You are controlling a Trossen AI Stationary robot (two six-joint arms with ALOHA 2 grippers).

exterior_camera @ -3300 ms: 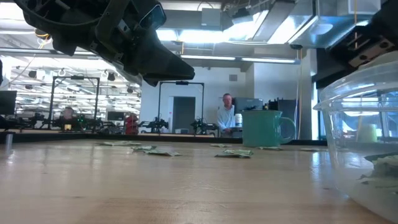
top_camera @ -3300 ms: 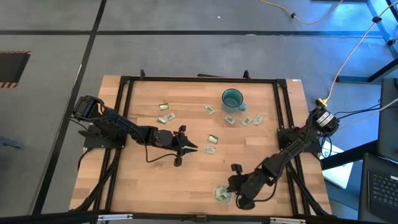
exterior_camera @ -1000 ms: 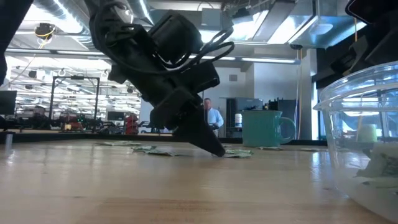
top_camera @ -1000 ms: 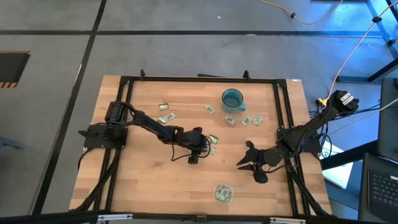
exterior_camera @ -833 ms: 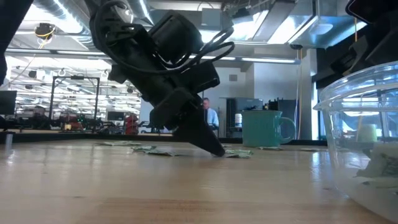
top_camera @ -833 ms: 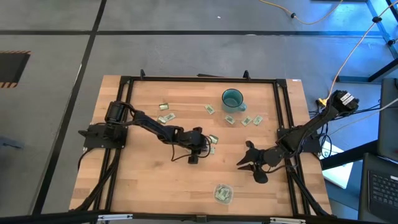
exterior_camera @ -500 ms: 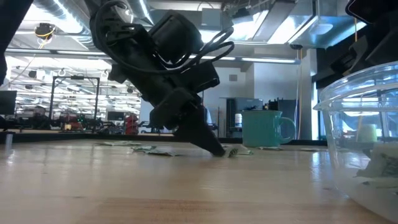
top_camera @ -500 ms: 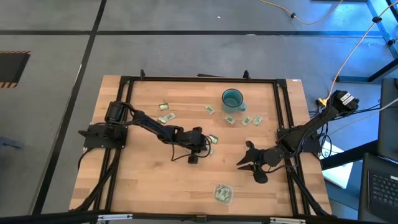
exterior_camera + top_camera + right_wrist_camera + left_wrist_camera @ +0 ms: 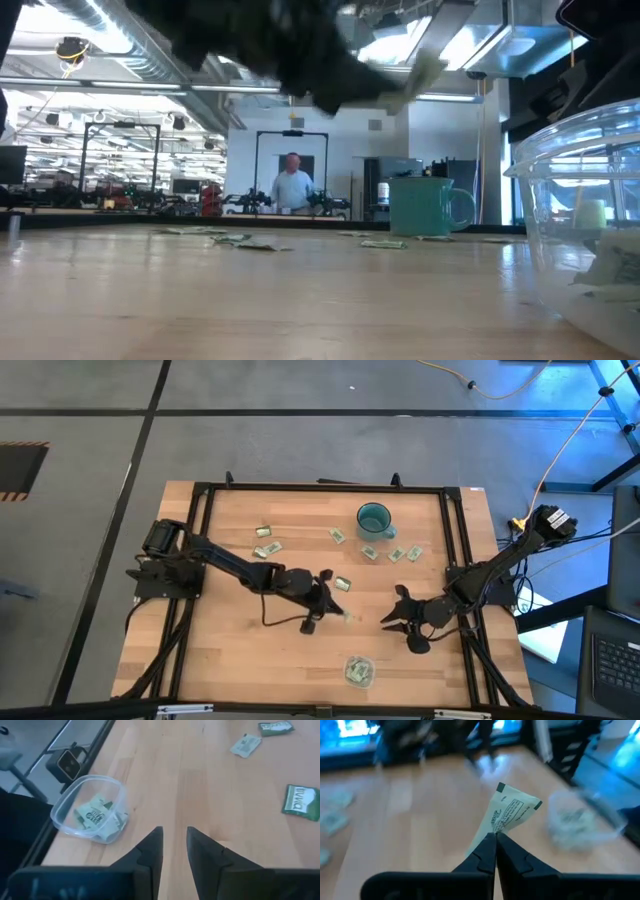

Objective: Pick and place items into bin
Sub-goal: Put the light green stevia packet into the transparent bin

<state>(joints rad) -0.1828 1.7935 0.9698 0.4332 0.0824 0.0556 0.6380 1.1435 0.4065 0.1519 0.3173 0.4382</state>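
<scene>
My left gripper (image 9: 337, 611) hangs over the middle of the table, above the surface, shut on one pale green-and-white packet (image 9: 510, 812). In the low view it is a dark blur at the top (image 9: 330, 72) with the packet (image 9: 421, 70) sticking out. The clear bin (image 9: 359, 671) stands near the table's near edge with several packets inside (image 9: 95, 816). My right gripper (image 9: 385, 623) waits open, right of centre, touching nothing. More packets (image 9: 267, 549) lie flat on the far half. My left gripper pinches the packet by one corner (image 9: 493, 831) between its two shut fingertips (image 9: 487, 851). The packet is lifted clear of the table and stands out beyond the fingertips, slightly bent.
A teal mug (image 9: 374, 520) stands on the far side, with loose packets (image 9: 397, 554) beside it and one (image 9: 342, 583) near the left gripper. A black frame (image 9: 200, 540) edges the table. Bare wood lies between the grippers and the bin. A person (image 9: 293, 185) stands in the room beyond.
My left gripper, with its tips down on a packet at the table's middle, has taken it and risen clear of the wood, shifting toward the near edge and the bin. The packet has left the table with it. The right arm has moved away from the bin and is now nearly still.
</scene>
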